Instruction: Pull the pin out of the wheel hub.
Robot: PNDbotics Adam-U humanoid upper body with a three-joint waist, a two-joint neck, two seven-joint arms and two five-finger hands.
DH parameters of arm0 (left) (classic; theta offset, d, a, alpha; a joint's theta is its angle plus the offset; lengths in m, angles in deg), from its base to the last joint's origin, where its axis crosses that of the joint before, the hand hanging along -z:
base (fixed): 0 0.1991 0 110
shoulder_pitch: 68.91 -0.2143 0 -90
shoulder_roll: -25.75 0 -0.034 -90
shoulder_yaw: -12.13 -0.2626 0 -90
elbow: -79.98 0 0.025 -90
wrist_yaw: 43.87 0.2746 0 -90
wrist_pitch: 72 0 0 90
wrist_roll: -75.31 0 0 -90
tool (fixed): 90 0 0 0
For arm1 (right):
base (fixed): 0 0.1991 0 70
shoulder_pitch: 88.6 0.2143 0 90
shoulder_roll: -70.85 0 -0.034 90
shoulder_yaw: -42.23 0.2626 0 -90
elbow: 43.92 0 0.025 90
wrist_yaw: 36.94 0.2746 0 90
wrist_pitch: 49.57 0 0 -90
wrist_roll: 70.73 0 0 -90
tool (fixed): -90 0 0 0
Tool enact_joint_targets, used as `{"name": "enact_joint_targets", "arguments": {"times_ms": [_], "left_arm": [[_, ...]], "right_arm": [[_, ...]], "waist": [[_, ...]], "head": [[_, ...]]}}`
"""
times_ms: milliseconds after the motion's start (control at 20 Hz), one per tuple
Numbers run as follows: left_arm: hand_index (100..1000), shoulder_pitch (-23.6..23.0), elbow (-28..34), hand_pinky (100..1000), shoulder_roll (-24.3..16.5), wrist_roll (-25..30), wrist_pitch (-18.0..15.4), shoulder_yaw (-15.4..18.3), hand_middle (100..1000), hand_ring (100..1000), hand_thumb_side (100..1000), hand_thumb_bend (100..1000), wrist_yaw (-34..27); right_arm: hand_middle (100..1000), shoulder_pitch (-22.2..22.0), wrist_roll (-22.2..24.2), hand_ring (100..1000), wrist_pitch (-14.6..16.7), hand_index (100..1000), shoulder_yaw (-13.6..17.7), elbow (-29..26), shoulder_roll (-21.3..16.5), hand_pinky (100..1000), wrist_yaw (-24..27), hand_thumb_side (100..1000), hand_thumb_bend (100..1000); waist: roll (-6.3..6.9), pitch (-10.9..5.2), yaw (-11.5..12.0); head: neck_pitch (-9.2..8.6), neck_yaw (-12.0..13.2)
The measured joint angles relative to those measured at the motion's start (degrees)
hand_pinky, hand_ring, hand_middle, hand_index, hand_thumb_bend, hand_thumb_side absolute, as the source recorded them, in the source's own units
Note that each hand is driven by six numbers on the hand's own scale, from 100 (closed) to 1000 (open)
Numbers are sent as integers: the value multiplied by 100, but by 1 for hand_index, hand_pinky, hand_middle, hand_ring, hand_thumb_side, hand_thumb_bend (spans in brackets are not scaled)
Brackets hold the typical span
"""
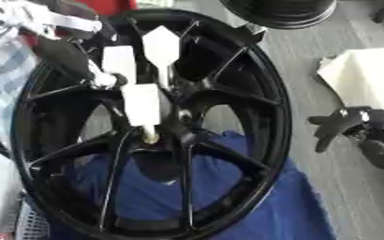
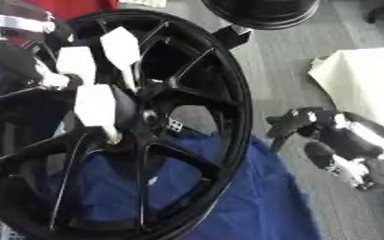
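So the big black wheel (image 1: 146,126) is lying face-up, tilted a bit, on a blue cloth (image 1: 253,206), which I'm guessing is there to keep the rim from scuffing or sliding. The left hand (image 1: 142,70) is coming in from the upper left and reaching right into the middle of the spokes. Three white-headed pins (image 1: 144,104) are standing in the hub (image 1: 166,126), spread a little apart, and the lowest one's head is sitting right on top of its small light-coloured shaft (image 1: 150,137) at the centre. One of these is my best guess for the pin, so it's still in the hub. Can't tell if anything is actually pinching it yet; looks more like touching than gripping.

The right hand (image 2: 314,129) is hovering off to the right of the rim, well apart from it, dark fingers half curled around nothing.

Room-wise it's tight. The spokes are crowding the hub on all sides, so the only clean way out for the pin is straight toward the camera, away from the wheel face. To the right there's open grey floor up to some pale sheet (image 1: 367,79), and another dark wheel (image 1: 281,11) is sitting at the top edge. Biggest worry: the wheel tipping if the pull goes sideways.
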Motion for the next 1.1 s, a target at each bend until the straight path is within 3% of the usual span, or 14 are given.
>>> {"name": "enact_joint_targets", "arguments": {"times_ms": [150, 300, 750, 1100], "left_arm": [[675, 0, -17, 799, 4, 1, 56, 31, 600, 715, 396, 103, -8], [592, 1, 8, 751, 43, -6, 187, 87, 532, 647, 238, 100, -87], [375, 5, 453, 671, -41, -470, 821, 533, 419, 546, 260, 100, -626], [340, 2, 670, 649, -243, -885, 1236, 971, 381, 517, 257, 100, -953]], "right_arm": [[706, 0, 1, 647, -12, 756, 0, 0, 1, 1000, -14, 519, 100], [706, -1, -5, 647, -37, 756, 0, 0, 2, 1000, -40, 518, 100], [707, -10, -36, 647, -71, 756, 0, 0, 7, 1000, -59, 522, 100], [707, -35, -60, 648, -89, 756, 2, 0, 7, 1000, -58, 525, 100]], "waist": [[-1, 2, -1], [-3, 5, -1], [-6, 5, 2], [-13, -19, 28]], "head": [[0, 1], [0, 1], [0, 0], [2, -16]]}}
